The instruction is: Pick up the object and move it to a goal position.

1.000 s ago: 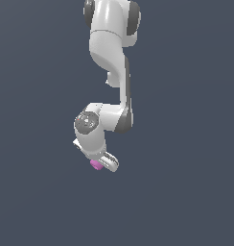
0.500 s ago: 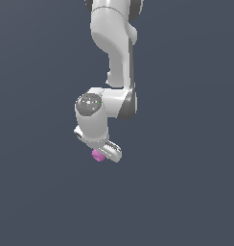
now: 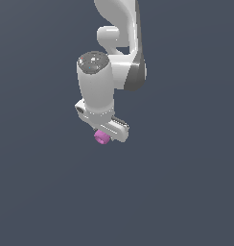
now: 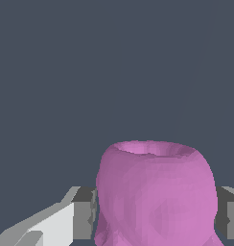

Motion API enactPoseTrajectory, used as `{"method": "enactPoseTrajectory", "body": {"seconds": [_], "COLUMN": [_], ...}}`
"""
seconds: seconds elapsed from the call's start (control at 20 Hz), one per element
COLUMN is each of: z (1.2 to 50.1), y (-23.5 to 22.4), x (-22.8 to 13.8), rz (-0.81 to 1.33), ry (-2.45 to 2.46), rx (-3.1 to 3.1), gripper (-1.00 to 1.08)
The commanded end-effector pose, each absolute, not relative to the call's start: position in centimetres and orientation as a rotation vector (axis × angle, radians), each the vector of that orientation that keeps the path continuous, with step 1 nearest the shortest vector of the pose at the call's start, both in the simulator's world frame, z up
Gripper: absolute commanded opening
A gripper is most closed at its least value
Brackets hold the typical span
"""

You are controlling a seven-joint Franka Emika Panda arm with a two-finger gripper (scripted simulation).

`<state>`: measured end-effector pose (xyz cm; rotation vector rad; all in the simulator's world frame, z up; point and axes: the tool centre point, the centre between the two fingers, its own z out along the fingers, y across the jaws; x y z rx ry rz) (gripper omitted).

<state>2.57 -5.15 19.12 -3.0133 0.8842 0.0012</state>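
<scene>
A flat, unbroken slate-grey field fills both views; no table edge, seam, wall or horizon shows in it, so surface and backdrop cannot be told apart. It carries no shadow or texture that would fix where the floor lies.

In the exterior view the white arm (image 3: 116,57) comes down from the top centre of the frame, bends at a grey-capped joint, and ends in the gripper (image 3: 105,135) just above the middle of the picture. The object (image 3: 102,138), a small magenta-pink lump, sits at the gripper's lower tip, toward the exterior view's left of the pale finger bar, with grey all round it and nothing visibly beneath it.

In the wrist view the object (image 4: 156,194) fills the lower centre of the frame, its round hollow rim facing the top of the frame, tipped slightly toward the camera. The grey fingers (image 4: 83,214) stand against its two flanks, pressed up to the pink surface, so the hand is clamped on the object.
</scene>
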Motion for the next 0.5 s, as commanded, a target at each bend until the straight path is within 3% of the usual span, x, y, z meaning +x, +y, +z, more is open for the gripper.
{"method": "enactPoseTrajectory", "body": {"seconds": [0.0, 0.45], "z": [21.7, 30.4], "y": [-4.6, -2.6], "x": [1.6, -1.5], "rz": [0.001, 0.0], "ry": [0.884, 0.885], "rx": [-3.013, -3.015], "gripper": [-1.0, -1.0]}}
